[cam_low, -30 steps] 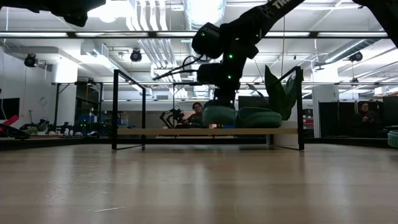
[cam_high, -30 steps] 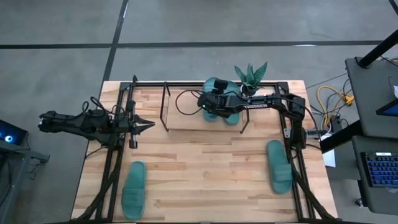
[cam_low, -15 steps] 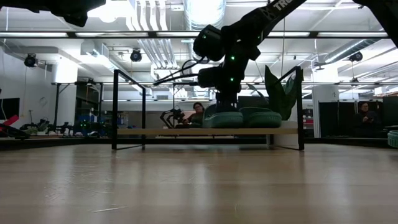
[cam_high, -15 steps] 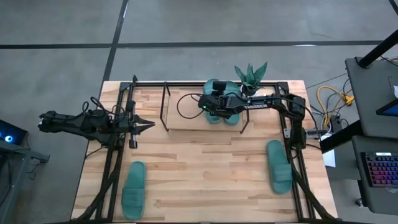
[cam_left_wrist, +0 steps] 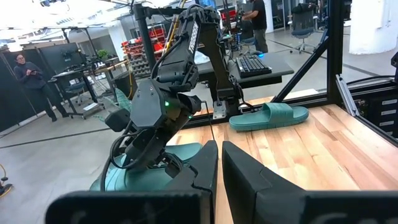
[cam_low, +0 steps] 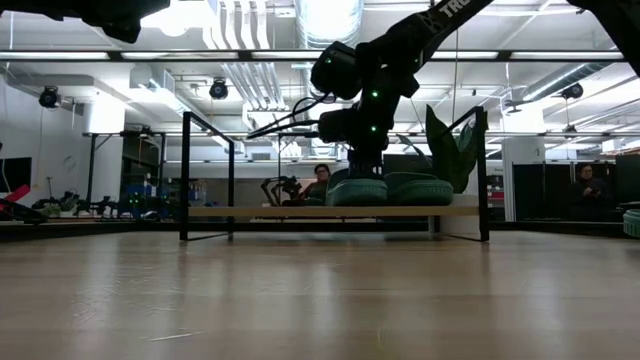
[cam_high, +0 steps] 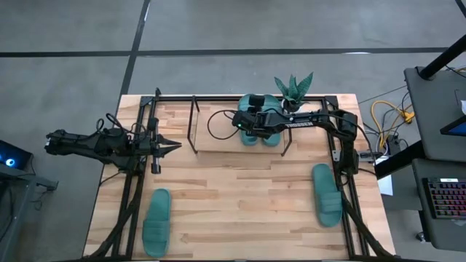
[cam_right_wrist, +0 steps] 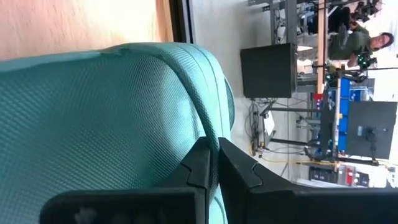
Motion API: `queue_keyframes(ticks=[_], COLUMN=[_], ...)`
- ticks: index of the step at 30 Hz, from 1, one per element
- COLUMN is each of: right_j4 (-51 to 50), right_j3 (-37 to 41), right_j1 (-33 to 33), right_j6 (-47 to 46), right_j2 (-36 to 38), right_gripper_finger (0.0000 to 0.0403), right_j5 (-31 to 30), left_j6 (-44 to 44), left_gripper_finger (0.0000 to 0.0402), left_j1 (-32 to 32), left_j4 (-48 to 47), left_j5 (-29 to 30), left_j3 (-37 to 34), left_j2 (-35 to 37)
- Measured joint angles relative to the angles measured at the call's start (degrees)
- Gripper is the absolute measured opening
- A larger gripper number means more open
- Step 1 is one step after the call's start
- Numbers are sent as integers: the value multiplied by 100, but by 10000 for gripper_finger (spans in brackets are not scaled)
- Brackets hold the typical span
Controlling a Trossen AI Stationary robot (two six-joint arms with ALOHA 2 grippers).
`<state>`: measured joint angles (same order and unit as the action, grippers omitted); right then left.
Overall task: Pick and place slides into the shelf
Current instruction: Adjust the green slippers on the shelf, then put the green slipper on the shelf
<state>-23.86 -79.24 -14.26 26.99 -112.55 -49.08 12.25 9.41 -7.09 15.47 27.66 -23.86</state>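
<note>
My right gripper [cam_high: 246, 124] [cam_low: 365, 168] reaches over the shelf [cam_high: 218, 138] [cam_low: 300, 211] and is shut on a teal slide [cam_high: 251, 99] [cam_low: 358, 190] that lies on the wood board. A second slide [cam_high: 271, 138] [cam_low: 420, 188] lies on the board beside it, toward the table's right. Two more slides rest flat on the table: one near the left front [cam_high: 156, 222], one at the right [cam_high: 327, 193] [cam_left_wrist: 268, 116]. My left gripper [cam_high: 173, 148] [cam_left_wrist: 219, 171] waits shut at the table's left, touching nothing. My right gripper pinches the slide's wide strap at its edge [cam_right_wrist: 214, 134] between the two fingers [cam_right_wrist: 200, 163]. It comes from above, at a slant. The slide sits level with its sole [cam_low: 358, 201] on the shelf board.
A spiky green potted plant [cam_high: 293, 89] [cam_low: 450, 145] stands just behind the shelf's right end. The black frame [cam_high: 138, 182] runs along the table's sides. Bare wood lies between the shelf and the near edge. People show in the room behind.
The right gripper has sunk a little with the slide and shifted slightly toward the table's right. The slide, held just above the board and a bit tilted a second ago, now lies level on the shelf next to the other one.
</note>
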Motion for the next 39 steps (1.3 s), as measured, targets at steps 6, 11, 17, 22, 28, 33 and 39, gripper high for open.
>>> queue_keyframes(ticks=[6, 11, 17, 22, 28, 33, 39], right_j4=[-74, -211, -260, -271, -332, -505, -982], right_j3=[4, 2, 2, 2, -62, -220, -460], right_j1=[2, 4, 30, 37, 48, 132, 286], right_j6=[10, 5, 6, 6, -123, -147, -191], right_j2=[0, 0, 0, 0, 2, 40, 87], right_gripper_finger=[13, 13, 35, 85, 124, 133, 134], right_j5=[-29, -41, -43, -60, -61, -51, -45], left_j6=[-1, -1, -1, -2, -2, 0, 0], left_gripper_finger=[8, 8, 8, 8, 8, 8, 8], left_j1=[-2, -1, -1, -2, -1, -2, -2], left_j4=[0, -2, -2, -2, -2, -2, -91], left_j5=[0, 0, 0, 0, 1, 1, -1], left_j3=[0, 0, 0, 0, 0, 0, 0], left_j2=[0, 0, 0, 0, 0, 0, 0])
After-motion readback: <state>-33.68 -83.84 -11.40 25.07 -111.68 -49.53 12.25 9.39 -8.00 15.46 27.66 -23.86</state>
